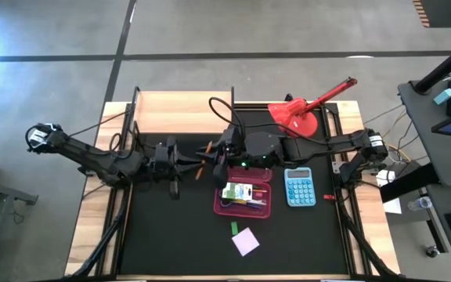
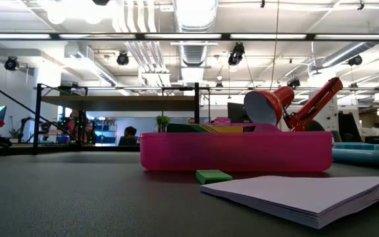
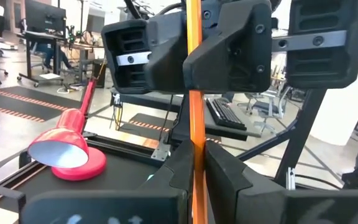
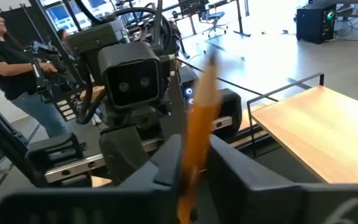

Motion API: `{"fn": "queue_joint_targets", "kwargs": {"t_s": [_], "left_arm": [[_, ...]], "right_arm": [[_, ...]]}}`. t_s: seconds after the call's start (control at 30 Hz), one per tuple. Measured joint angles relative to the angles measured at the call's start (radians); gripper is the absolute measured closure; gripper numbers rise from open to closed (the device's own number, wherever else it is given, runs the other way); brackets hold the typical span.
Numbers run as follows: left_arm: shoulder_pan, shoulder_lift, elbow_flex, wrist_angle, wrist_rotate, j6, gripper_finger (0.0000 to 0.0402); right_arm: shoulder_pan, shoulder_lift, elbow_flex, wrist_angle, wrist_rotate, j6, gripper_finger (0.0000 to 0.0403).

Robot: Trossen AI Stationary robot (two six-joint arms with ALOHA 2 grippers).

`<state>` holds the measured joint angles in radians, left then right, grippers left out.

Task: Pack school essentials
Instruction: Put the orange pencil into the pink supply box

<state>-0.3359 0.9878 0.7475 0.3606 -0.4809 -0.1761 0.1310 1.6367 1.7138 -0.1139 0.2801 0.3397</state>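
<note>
Both claws meet mid-table, just behind pink tray (image 1: 219,205). Left claw (image 1: 196,163) clenched on orange pencil (image 3: 194,112); right claw (image 4: 194,171) grasping same pencil. I'd confirm right grip firm before loosening left, then lower pencil into tray.

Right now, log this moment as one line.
left gripper: shut on orange pencil | right gripper: closing on same pencil | handover above table | pink tray: partly packed
</note>
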Motion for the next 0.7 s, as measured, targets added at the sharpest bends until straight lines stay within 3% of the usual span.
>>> {"fn": "queue_joint_targets", "kwargs": {"t_s": [0.1,0.4,0.7], "left_arm": [[0.0,-0.003,0.0,-0.001,-0.003,0.0,0.0391],[-0.001,0.003,-0.001,0.005,0.004,-0.024,0.0382],[-0.001,0.066,-0.001,-0.002,0.008,-0.08,0.0264]], "right_arm": [[0.0,0.0,0.0,-0.002,-0.007,0.001,0.0385],[-0.001,-0.005,0.001,-0.015,-0.073,0.027,0.0392],[-0.007,-0.037,0.0,-0.161,-0.071,0.061,0.0393]]}}
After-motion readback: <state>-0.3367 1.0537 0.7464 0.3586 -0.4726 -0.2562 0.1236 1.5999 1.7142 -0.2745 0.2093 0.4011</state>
